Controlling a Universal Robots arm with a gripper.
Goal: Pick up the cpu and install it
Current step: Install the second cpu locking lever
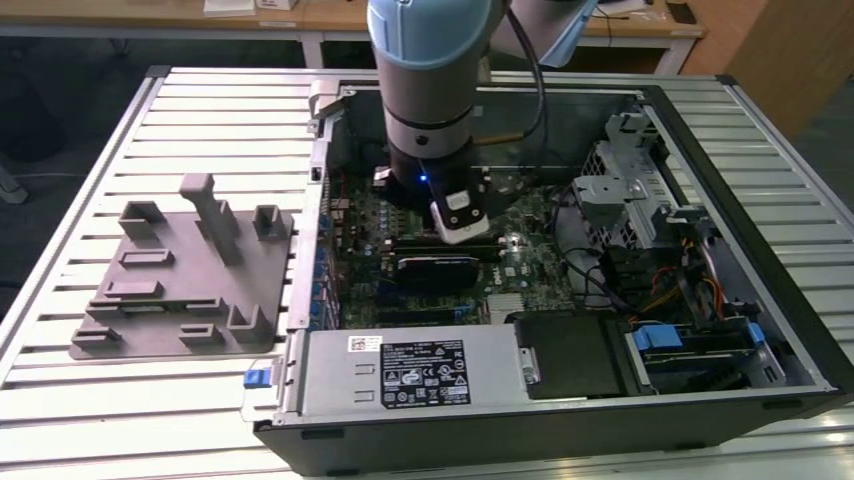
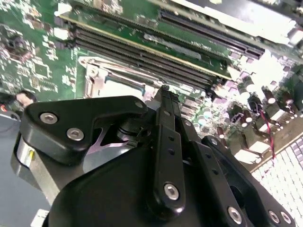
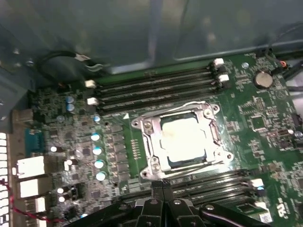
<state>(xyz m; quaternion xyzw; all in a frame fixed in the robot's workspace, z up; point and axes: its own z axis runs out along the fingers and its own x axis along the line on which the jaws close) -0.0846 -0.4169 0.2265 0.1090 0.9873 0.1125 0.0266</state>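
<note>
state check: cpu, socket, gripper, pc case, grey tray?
cpu: lying flat in the socket, silvery top up.
socket: metal frame around the cpu; wire lever runs along its edge, latch state unclear.
gripper: fingers together, holding nothing, beside the socket inside the case.
pc case: side panel off, motherboard exposed.
grey tray: on the table at the exterior view's left, no chip visible on it.

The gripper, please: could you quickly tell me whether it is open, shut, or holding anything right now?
Gripper: shut, fingers pressed together with nothing between them, poised beside the socket where the cpu sits.
</note>
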